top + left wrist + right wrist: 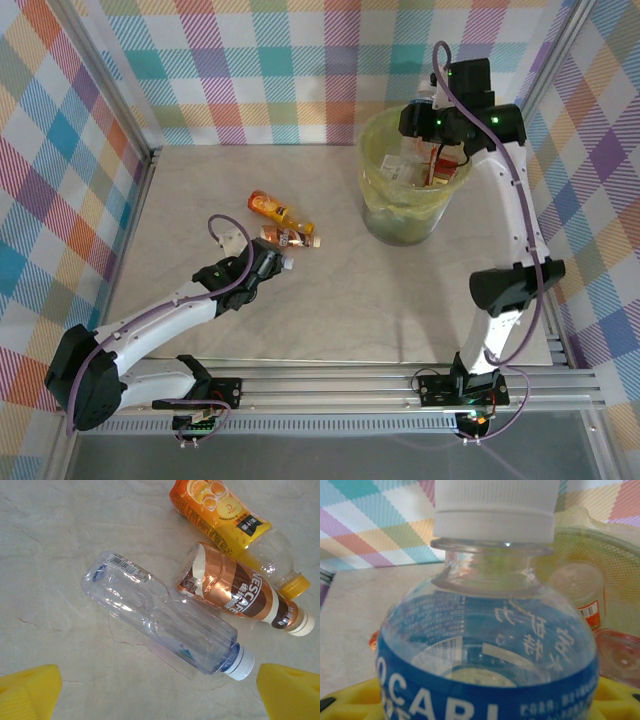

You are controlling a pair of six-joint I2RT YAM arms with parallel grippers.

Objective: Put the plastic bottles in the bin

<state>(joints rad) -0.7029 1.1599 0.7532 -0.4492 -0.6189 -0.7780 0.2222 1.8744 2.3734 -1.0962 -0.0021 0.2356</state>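
Three plastic bottles lie on the table: a clear one with a white cap point(160, 620), a brown-labelled coffee bottle point(245, 597) and an orange-labelled one point(225, 515). My left gripper point(157, 697) hovers open just short of the clear bottle, its yellow fingers point(27, 692) wide apart. From above, it point(270, 263) sits beside the brown bottle point(292, 237) and the orange bottle point(270, 206). My right gripper point(440, 150) is over the bin point(372, 190), shut on a blue-labelled clear bottle point(490, 645) with a white cap. The bin's yellow-green bag point(620, 565) lies behind that bottle.
Other discarded bottles point(585, 592) lie inside the bin. A checked cloth wall point(250, 60) closes off the back and sides. Aluminium rails point(330, 385) run along the near edge by the arm bases.
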